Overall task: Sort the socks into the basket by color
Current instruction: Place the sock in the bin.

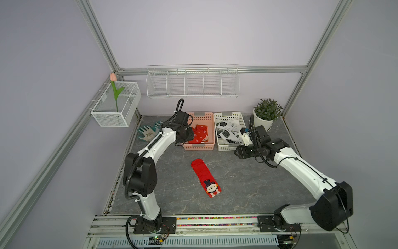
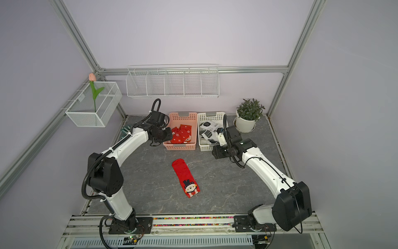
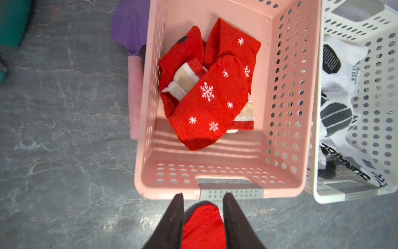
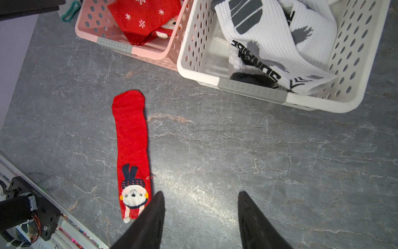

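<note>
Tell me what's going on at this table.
A two-armed robot is sorting by colour. The pink basket holds red socks, and the white basket beside it holds white socks. One red sock lies flat on the table in front of the baskets, with nothing touching it. The left tool hangs open and empty by the pink basket. The right tool hangs open over bare table in front of the white basket.

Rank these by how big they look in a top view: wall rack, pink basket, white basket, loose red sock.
1. Wall rack, clearly the widest.
2. Pink basket and white basket: they look alike, so no ranking between them.
3. Loose red sock, smallest.
</note>
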Tool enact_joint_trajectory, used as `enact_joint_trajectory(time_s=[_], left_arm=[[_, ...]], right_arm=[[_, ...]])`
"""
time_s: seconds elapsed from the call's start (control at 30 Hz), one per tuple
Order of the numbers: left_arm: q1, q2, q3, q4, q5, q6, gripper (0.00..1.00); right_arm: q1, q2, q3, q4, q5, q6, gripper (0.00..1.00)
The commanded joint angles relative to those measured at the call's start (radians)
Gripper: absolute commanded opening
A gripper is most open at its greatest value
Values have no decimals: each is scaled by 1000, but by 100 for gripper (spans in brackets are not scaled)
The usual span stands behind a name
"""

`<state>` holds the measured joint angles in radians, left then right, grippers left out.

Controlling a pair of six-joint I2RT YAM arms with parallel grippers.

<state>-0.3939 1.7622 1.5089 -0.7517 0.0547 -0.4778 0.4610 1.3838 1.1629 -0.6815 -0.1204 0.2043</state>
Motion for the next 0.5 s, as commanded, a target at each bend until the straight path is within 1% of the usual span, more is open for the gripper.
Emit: enact_joint_trajectory(time_s=[0.0, 0.23, 0.47], left_arm=[[-12, -87, -44, -29, 10, -9, 35], [-56, -223, -154, -55, -16, 7, 39], [-138, -332, -250, -85, -36, -11, 40]], right_arm=[[9, 17, 26, 4, 3, 12, 57], [9, 19, 36, -4, 8, 13, 57], [15, 21, 41, -8, 10, 14, 57]])
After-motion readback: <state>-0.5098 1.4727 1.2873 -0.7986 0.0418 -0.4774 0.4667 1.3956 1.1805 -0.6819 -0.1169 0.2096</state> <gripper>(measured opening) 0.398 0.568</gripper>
